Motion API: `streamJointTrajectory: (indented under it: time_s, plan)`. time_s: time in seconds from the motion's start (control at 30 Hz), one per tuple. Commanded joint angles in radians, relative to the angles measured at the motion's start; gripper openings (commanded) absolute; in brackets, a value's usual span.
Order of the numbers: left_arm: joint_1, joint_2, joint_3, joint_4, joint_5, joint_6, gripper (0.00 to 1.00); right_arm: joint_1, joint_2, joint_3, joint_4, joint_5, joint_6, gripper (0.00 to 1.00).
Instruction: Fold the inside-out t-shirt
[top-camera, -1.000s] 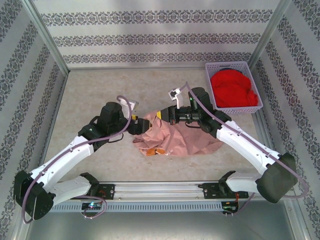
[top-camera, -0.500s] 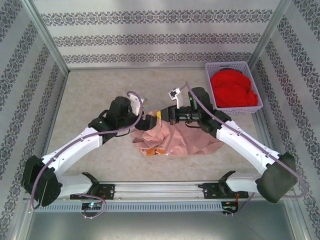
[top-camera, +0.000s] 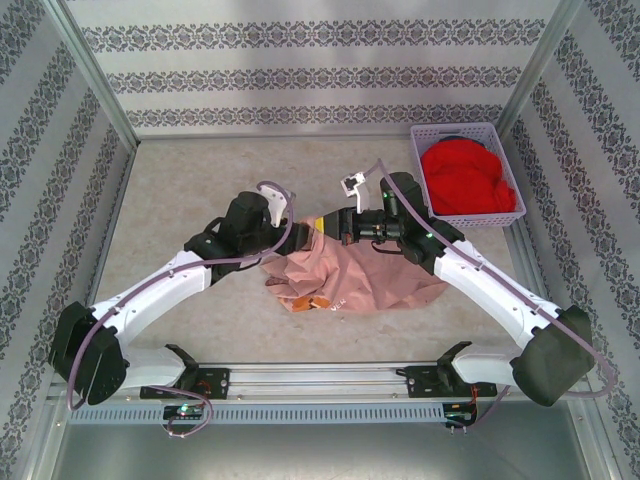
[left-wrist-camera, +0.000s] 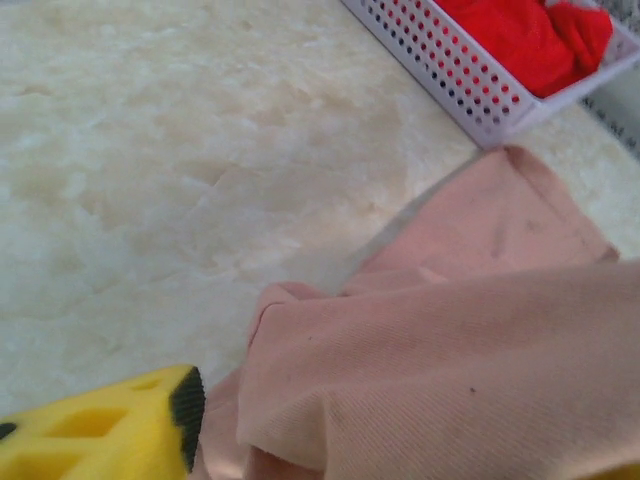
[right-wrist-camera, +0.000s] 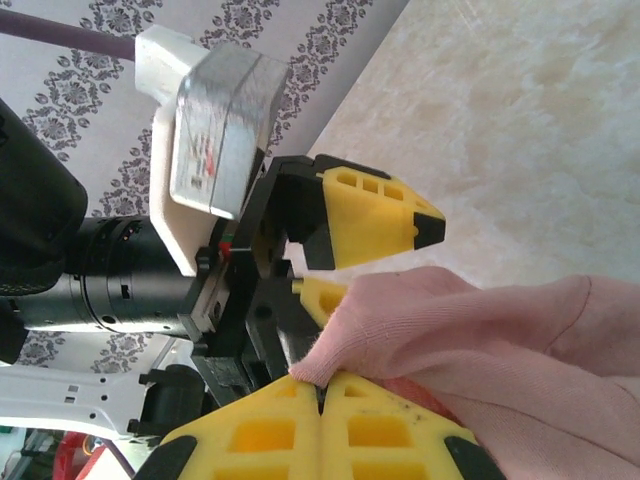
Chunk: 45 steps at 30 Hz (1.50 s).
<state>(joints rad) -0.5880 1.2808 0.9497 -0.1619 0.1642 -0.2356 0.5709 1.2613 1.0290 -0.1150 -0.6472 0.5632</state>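
A pale lilac perforated basket (top-camera: 478, 219) sits at the far right corner of a beige, marbled table (top-camera: 190, 170), holding 1 bright red garment (top-camera: 465, 178) heaped above its rim. From the left wrist view, the basket's dotted side wall (left-wrist-camera: 450, 80) runs diagonally with the red cloth (left-wrist-camera: 525, 35) bunched inside. Grey-and-white floral-striped wallpaper (top-camera: 300, 75) lines the 3 walls around the table, with bare metal posts (top-camera: 95, 75) standing at the far corners.
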Motion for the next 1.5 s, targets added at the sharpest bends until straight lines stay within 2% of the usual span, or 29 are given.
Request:
streamJointTrajectory:
  time_s: [0.0, 0.07, 0.1, 0.13, 0.2, 0.3, 0.37, 0.47, 0.57, 0.67, 0.73, 0.8, 0.93, 1.03, 1.13, 1.23, 1.33, 1.47]
  plan:
    - [-0.009, -0.024, 0.032, 0.047, -0.007, 0.034, 0.40, -0.013, 0.001, -0.008, 0.004, 0.018, 0.014, 0.00]
    - [-0.006, -0.028, 0.038, 0.043, 0.047, 0.045, 0.20, -0.016, 0.000, -0.006, -0.010, 0.031, 0.003, 0.00]
    - [-0.004, -0.032, 0.042, 0.037, 0.078, 0.043, 0.06, -0.020, -0.007, -0.008, -0.022, 0.045, -0.004, 0.00]
    - [0.001, -0.040, 0.045, 0.035, 0.108, 0.029, 0.00, -0.027, -0.016, -0.007, -0.042, 0.068, -0.016, 0.00]
    - [0.022, -0.063, 0.049, 0.038, 0.230, -0.014, 0.00, -0.034, -0.038, 0.003, -0.101, 0.158, -0.063, 0.00]
    - [0.067, -0.105, 0.044, 0.105, 0.519, -0.134, 0.00, -0.021, -0.065, 0.025, -0.214, 0.391, -0.162, 0.00]
    - [0.088, -0.115, 0.030, 0.191, 0.688, -0.241, 0.00, -0.014, -0.077, 0.024, -0.236, 0.489, -0.207, 0.00]
    - [0.107, -0.110, -0.011, 0.324, 0.885, -0.379, 0.00, -0.013, -0.089, 0.014, -0.235, 0.529, -0.251, 0.00]
    - [0.125, -0.093, -0.036, 0.322, 0.952, -0.403, 0.00, -0.014, -0.095, 0.008, -0.230, 0.473, -0.306, 0.00]
    - [0.147, -0.056, -0.020, 0.177, 0.885, -0.351, 0.00, -0.015, -0.091, 0.001, -0.223, 0.351, -0.335, 0.00]
    - [0.178, -0.025, 0.000, 0.047, 0.750, -0.320, 0.02, -0.017, -0.072, -0.009, -0.211, 0.258, -0.327, 0.00]
    - [0.213, 0.007, -0.006, -0.014, 0.627, -0.335, 0.04, -0.019, -0.038, -0.016, -0.196, 0.167, -0.305, 0.00]
    - [0.249, 0.075, -0.027, -0.072, 0.418, -0.333, 0.16, 0.000, 0.070, -0.018, -0.105, 0.044, -0.213, 0.00]
    - [0.250, 0.101, -0.016, -0.174, 0.223, -0.286, 0.30, 0.031, 0.158, 0.002, -0.045, 0.053, -0.135, 0.00]
    - [0.245, 0.059, -0.049, -0.203, 0.117, -0.261, 0.45, 0.040, 0.240, 0.019, 0.013, 0.066, -0.041, 0.00]
    - [0.199, -0.003, -0.086, -0.206, 0.077, -0.229, 0.60, 0.044, 0.304, 0.044, 0.055, 0.062, 0.024, 0.00]
    - [0.106, -0.043, -0.096, -0.207, 0.001, -0.189, 0.71, 0.045, 0.339, 0.067, 0.079, 0.045, 0.064, 0.00]
    - [0.037, -0.040, -0.102, -0.146, -0.064, -0.134, 0.82, 0.041, 0.344, 0.076, 0.088, 0.021, 0.092, 0.00]
